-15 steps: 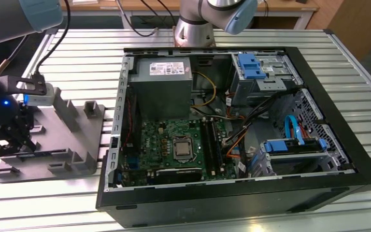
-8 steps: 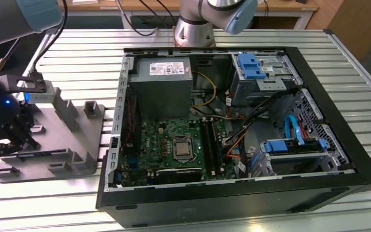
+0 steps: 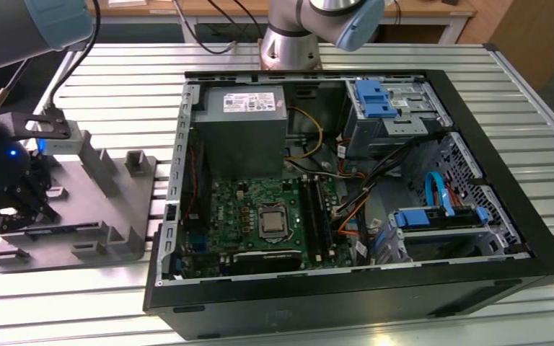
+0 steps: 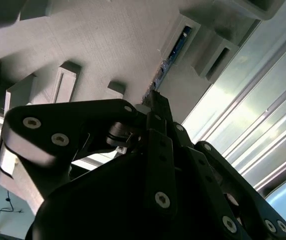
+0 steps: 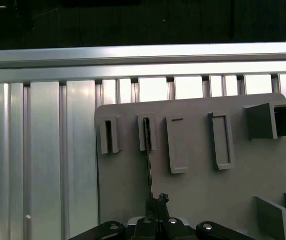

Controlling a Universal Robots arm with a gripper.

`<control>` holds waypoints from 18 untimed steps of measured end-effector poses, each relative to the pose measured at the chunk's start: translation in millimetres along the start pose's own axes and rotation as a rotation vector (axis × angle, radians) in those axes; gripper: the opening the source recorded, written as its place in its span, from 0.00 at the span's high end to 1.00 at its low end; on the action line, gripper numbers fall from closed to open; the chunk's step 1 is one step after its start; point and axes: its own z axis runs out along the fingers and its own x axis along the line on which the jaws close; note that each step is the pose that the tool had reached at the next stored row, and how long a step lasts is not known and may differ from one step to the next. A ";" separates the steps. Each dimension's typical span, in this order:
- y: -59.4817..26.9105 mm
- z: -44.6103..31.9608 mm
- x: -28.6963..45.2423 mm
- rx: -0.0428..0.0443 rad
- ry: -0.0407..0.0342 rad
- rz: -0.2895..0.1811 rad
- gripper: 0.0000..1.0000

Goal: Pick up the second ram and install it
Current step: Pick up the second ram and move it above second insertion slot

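Pretty sure the gripper [image 5: 157,201] is clamped on the end of the second ram [image 5: 147,150] in the gray holder [image 5: 193,200], so a crooked lift could jam it.

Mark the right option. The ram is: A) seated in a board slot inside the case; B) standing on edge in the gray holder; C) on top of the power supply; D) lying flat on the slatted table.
B: the ram stands on edge in a slot of the gray holder, with the pincer closed on it.
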 end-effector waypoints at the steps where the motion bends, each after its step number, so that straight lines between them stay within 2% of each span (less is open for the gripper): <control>1: 0.0 0.0 0.0 0.0000 0.0000 0.000 0.90; 3: 0.0 0.1 0.0 0.0000 0.0000 0.000 0.89; 5: 0.0 0.1 0.0 0.0000 0.0000 0.000 0.77; 8: 0.0 0.1 0.0 0.0000 0.0000 0.000 0.71; 9: 0.0 0.2 0.0 0.0000 -0.0001 0.000 0.64; 12: 0.2 3.4 0.7 0.0001 -0.0005 -0.001 0.64; 18: 3.0 12.6 2.5 -0.0019 -0.0187 -0.038 0.64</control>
